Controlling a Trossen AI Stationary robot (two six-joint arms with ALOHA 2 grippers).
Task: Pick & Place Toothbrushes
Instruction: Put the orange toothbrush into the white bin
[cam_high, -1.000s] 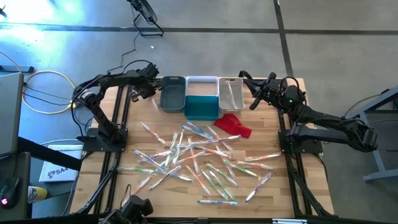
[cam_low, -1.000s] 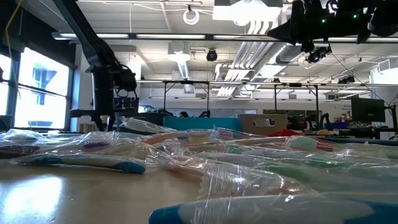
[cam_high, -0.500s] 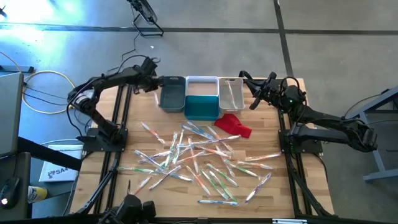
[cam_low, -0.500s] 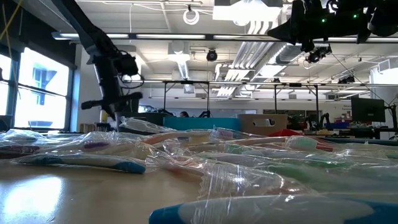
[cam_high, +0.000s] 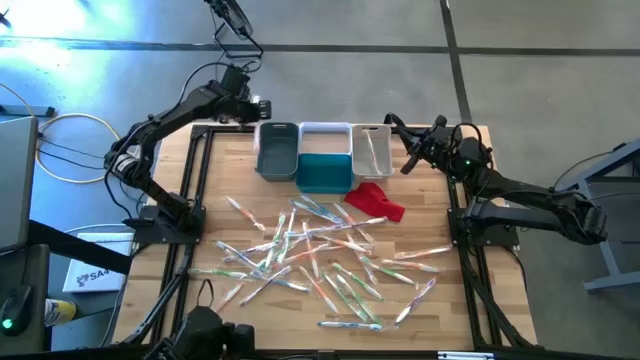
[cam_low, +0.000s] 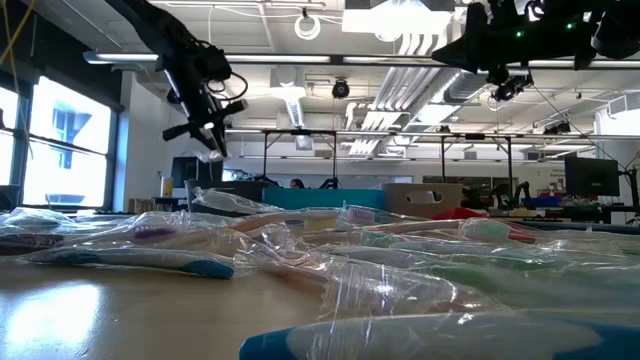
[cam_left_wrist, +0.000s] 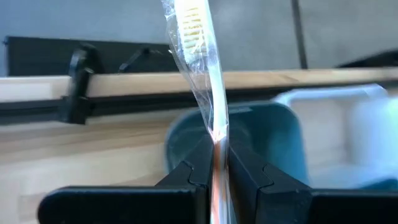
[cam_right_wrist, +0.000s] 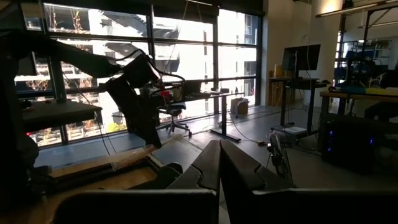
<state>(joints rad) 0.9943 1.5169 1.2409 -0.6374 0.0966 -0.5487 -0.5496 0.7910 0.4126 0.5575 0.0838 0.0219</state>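
Note:
Several wrapped toothbrushes (cam_high: 320, 255) lie scattered over the middle of the wooden table (cam_high: 450, 300). My left gripper (cam_high: 258, 106) is raised over the far left corner, beside the grey bin (cam_high: 277, 152). It is shut on one wrapped toothbrush (cam_left_wrist: 202, 56), whose white-bristled head sticks out from the grip. The low view shows this gripper (cam_low: 210, 125) high above the pile. My right gripper (cam_high: 395, 128) hangs raised at the far right, by the white bin (cam_high: 372, 150), shut and holding nothing. My left gripper pinches the toothbrush's handle (cam_left_wrist: 216, 152), wrapper and all, between its two fingers. The brush stands out from the grip, roughly square to the fingers, with its head (cam_left_wrist: 194, 25) foremost. The gripper slants down toward the grey bin, and the brush is lifted clear of the table.
Three bins stand in a row at the far edge: grey, then teal (cam_high: 325, 172) with a white-rimmed part behind it, then white. A red cloth (cam_high: 378, 200) lies just in front of them. The table's black frame rails (cam_high: 195, 190) run along both sides.
My left gripper has risen well above the table from low beside the grey bin, drifting toward the far edge. Its wrist has rolled on the way. It has stayed shut on the toothbrush.

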